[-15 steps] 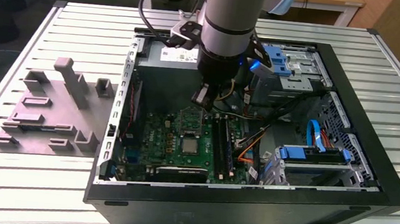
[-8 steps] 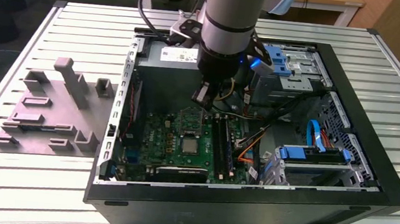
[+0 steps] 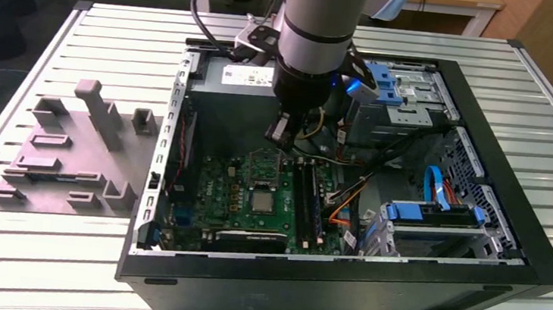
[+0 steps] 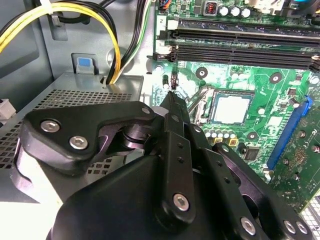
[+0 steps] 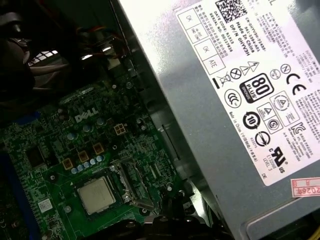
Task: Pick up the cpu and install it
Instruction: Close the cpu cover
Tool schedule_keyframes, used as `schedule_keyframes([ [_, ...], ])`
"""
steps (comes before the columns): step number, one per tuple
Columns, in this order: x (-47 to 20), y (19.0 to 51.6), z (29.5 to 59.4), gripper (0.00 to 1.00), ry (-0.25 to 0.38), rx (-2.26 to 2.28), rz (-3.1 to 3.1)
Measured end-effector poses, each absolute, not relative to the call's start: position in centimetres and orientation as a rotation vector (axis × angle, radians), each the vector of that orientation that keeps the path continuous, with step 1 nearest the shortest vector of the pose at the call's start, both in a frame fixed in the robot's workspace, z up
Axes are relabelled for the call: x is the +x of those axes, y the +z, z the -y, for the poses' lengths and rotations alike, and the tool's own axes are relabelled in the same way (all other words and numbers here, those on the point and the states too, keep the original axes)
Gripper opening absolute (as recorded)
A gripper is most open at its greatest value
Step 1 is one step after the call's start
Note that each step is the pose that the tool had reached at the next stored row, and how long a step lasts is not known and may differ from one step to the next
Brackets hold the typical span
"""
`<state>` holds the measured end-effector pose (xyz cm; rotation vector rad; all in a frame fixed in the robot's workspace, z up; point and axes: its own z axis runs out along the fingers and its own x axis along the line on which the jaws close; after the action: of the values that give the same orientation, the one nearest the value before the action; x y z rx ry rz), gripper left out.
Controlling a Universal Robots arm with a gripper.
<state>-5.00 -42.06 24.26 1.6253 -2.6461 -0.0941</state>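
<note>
Pale silver-grey metal marks the cpu (image 4: 229, 109), which lies flat and square inside the dark socket frame (image 4: 200, 102) on the green circuit board (image 4: 280, 65); in the first wrist view the cpu (image 5: 96, 194) sits level in the same frame, with nothing resting on it. The tool (image 4: 172, 97) hangs above the board, clear of the cpu and offset to one side of the socket, near the board edge that borders the grey power-supply box (image 5: 235, 100). In the second wrist view the tool's two black fingers (image 4: 176, 112) run together to a single narrow tip; they appear pressed together, with nothing between them. In the exterior view the tool (image 3: 280, 142) points down into the open computer case (image 3: 511, 246), above the far end of the board from the cpu (image 3: 262, 201).

Just beyond the tool's tip in the second wrist view lie two long black memory slots (image 4: 240, 37), parallel to each other. Yellow and black cables (image 4: 112, 45) loop over the perforated top of the power-supply box beside the tool. The case rests on a slatted white table (image 3: 33, 253). Well apart from the tool, outside the case towards the exterior view's left, a grey moulded fixture (image 3: 69, 154) with upright blocks stands on the table.
</note>
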Motion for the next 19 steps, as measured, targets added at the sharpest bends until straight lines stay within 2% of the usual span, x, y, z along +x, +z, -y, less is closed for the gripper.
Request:
schedule_keyframes([
  [14,-5.0,24.59,42.05,0.11,-0.095,1.625,2.645],
  [19,-5.03,24.6,42.06,0.11,-0.06,1.63,2.627],
])
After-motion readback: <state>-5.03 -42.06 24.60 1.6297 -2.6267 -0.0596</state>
